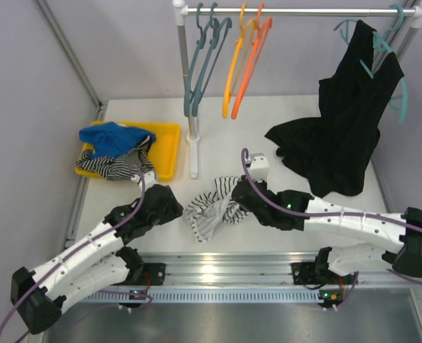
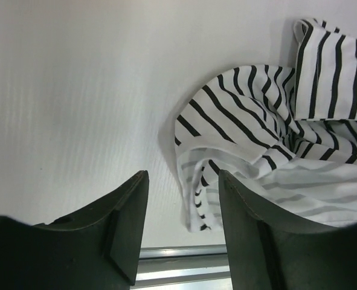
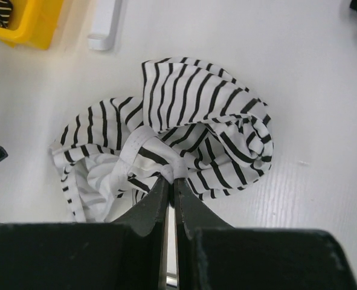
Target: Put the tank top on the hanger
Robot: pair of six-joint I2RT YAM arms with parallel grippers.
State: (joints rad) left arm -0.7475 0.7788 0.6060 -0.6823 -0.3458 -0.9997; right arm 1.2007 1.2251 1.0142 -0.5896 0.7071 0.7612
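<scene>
**A:** Where does our top (image 1: pixel 209 209) lie?

**B:** It is bunched on the table (image 1: pixel 221 136) near the front edge, between our two arms. The red-orange hanger (image 1: pixel 255 63) hangs from the rail (image 1: pixel 296 11) at the far side, higher up and well apart from the cloth.

**A:** Which arm is nearer?

**B:** Both are at it. Our right claw (image 3: pixel 172 181) is pinched tight on a white edge band at the heap's right side, and the cloth spreads away from it toward our left arm. Our left claw (image 2: pixel 183 176) is half open and low over the table at the heap's left edge. The cloth lies just ahead of its fingers, and it holds nothing.

**A:** Long axis?

**B:** We cannot give one. It is a crumpled heap, and we make out no straps. We judge it must be lifted and spread before the hanger matters.

**A:** And its look?

**B:** It is white with thin black stripes that run every way through the folds. The cloth looks soft and thin, and it is paler where the inside shows.
</scene>
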